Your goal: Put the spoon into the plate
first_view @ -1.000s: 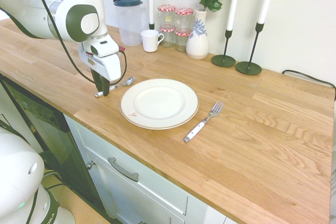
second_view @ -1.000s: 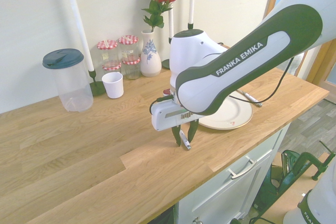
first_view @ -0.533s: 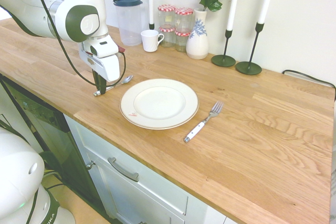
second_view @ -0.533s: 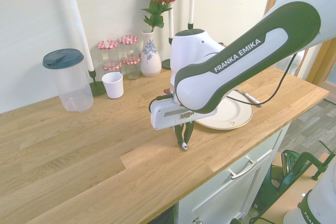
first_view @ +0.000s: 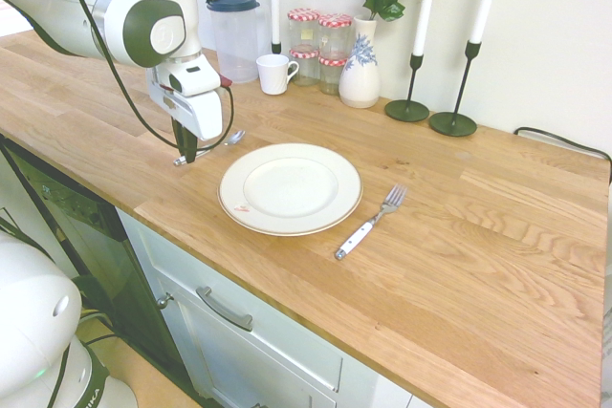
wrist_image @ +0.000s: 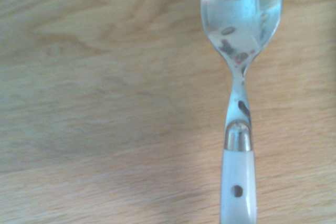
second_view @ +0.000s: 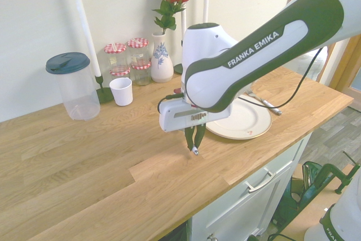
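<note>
The spoon (first_view: 218, 145) has a white handle and a shiny oval bowl. It hangs a little above the wooden counter, left of the plate (first_view: 290, 188). My gripper (first_view: 186, 153) is shut on its handle end, and the bowl points toward the back wall. From the opposite side, only the handle tip of the spoon (second_view: 194, 150) shows below my gripper (second_view: 194, 145), with the plate (second_view: 243, 123) just beyond it. The wrist view shows the spoon (wrist_image: 239, 77) close up over bare wood. The cream plate holds nothing and has a small red mark near its rim.
A white-handled fork (first_view: 368, 225) lies right of the plate. Along the back wall stand a clear jug (first_view: 234, 35), a white mug (first_view: 275, 74), checked-lid jars (first_view: 320, 50), a vase with a rose (first_view: 360, 69) and three candlesticks (first_view: 430, 112). The counter's front edge (first_view: 191, 246) is close by.
The fingers closed on the spoon's handle. The gripper then rose a little and took the spoon up off the counter.
</note>
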You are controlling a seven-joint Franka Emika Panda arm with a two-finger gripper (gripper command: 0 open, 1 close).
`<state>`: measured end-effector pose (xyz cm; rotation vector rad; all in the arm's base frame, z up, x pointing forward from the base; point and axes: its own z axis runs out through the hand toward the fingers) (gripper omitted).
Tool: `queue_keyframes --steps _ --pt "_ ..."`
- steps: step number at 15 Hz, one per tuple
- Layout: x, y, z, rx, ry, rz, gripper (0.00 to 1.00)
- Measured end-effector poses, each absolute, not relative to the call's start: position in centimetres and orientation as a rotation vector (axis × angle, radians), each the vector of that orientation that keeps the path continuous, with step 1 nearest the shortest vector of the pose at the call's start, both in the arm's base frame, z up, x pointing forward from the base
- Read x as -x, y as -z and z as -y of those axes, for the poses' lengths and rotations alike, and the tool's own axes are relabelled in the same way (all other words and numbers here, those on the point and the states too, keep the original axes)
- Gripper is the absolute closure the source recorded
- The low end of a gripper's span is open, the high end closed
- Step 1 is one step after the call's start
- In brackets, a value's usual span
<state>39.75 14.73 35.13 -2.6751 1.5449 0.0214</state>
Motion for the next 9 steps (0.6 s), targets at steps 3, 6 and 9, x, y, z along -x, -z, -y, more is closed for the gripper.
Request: queue_keyframes --steps 3,6,9 --pt "-40.2 -39.1 -13.9 2.636 0.034 -1.543 1.00" --pt "-41.2 -41.8 -8.3 2.602 0.077 -1.577 1.00" --pt "-41.7 -41.8 -0.3 2.704 0.086 -1.435 1.00"
